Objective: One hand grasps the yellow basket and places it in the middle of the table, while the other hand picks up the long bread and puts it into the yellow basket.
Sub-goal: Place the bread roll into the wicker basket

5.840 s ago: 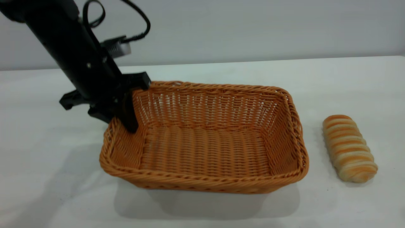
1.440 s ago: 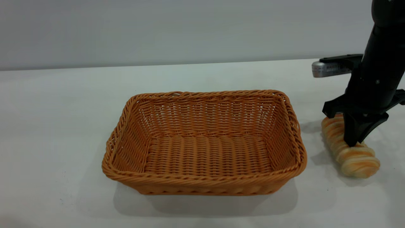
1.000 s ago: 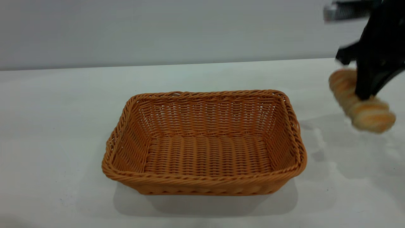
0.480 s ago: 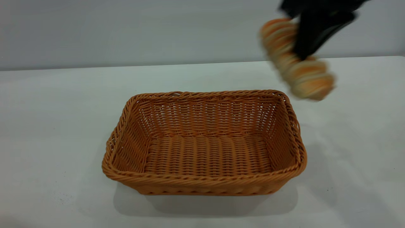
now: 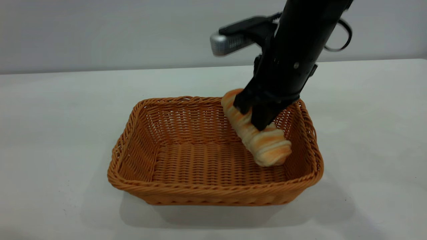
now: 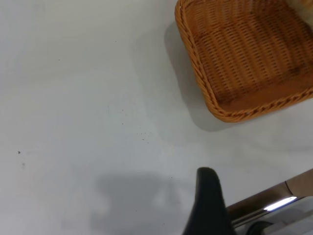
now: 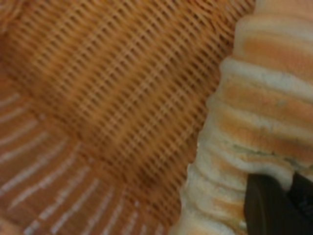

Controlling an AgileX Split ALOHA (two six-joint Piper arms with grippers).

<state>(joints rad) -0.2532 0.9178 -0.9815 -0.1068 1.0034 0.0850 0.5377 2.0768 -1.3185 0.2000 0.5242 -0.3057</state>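
The yellow basket [image 5: 213, 191] stands in the middle of the white table [image 5: 50, 116]. My right gripper [image 5: 259, 122] is shut on the long bread [image 5: 267, 145] and holds it tilted inside the basket's right part, its lower end close to the woven floor. In the right wrist view the bread [image 7: 264, 112] fills the side next to one black fingertip [image 7: 271, 208], with the basket's weave [image 7: 112, 98] behind. My left gripper [image 6: 209, 196] is out of the exterior view. It hangs over bare table, well away from the basket [image 6: 205, 83].
A brown strip and a shiny metal part [image 6: 274, 203] show beside the left gripper. The silver-grey box [image 5: 227, 43] on the right arm sits above the basket's back rim. Bare tabletop lies all round the basket.
My right gripper has carried the bread from high above the basket's back right corner leftward and down into the basket. The basket has not moved.
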